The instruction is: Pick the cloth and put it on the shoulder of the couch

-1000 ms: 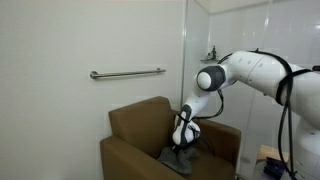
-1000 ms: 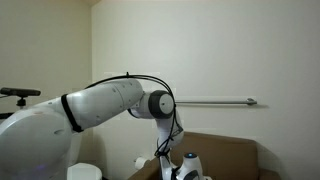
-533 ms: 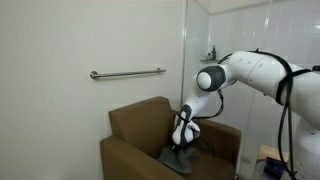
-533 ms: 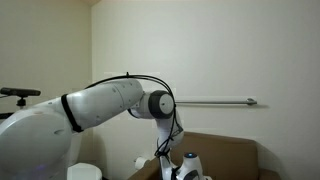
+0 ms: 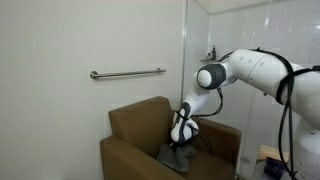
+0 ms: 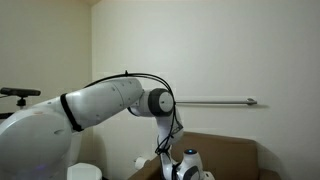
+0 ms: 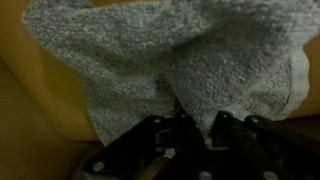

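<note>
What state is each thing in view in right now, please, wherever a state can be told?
cloth: rumpled, pinched by the gripper, over the armchair seat, not on the arm.
gripper: shut on the cloth, low over the seat.
shoulder of the couch: bare, no cloth on it.
grab bar: horizontal, nothing hung on it.

Noting brown armchair (image 5: 140, 120) against plain white wall (image 5: 60, 40), metal grab bar (image 5: 127, 73) mounted above it; reading as home or care room (tiled wall (image 5: 245, 25) adjoining).
</note>
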Available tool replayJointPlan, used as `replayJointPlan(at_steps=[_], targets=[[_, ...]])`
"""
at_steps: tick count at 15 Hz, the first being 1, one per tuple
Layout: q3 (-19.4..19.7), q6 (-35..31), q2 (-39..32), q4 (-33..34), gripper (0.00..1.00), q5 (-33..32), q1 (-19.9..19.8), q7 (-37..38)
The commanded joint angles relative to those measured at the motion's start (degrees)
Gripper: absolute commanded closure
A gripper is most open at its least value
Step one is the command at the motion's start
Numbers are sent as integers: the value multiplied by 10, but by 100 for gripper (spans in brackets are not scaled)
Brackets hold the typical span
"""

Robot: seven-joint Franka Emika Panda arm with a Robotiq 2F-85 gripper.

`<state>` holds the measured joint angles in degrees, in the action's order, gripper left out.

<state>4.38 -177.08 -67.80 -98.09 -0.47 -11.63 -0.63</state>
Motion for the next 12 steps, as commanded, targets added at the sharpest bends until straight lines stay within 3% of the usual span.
replayJointPlan(at_steps=[1, 12], targets=[[-3, -1, 27, -18, 94, -2, -1, -11], [-25, 2, 68, -30, 94, -9, -15, -27]])
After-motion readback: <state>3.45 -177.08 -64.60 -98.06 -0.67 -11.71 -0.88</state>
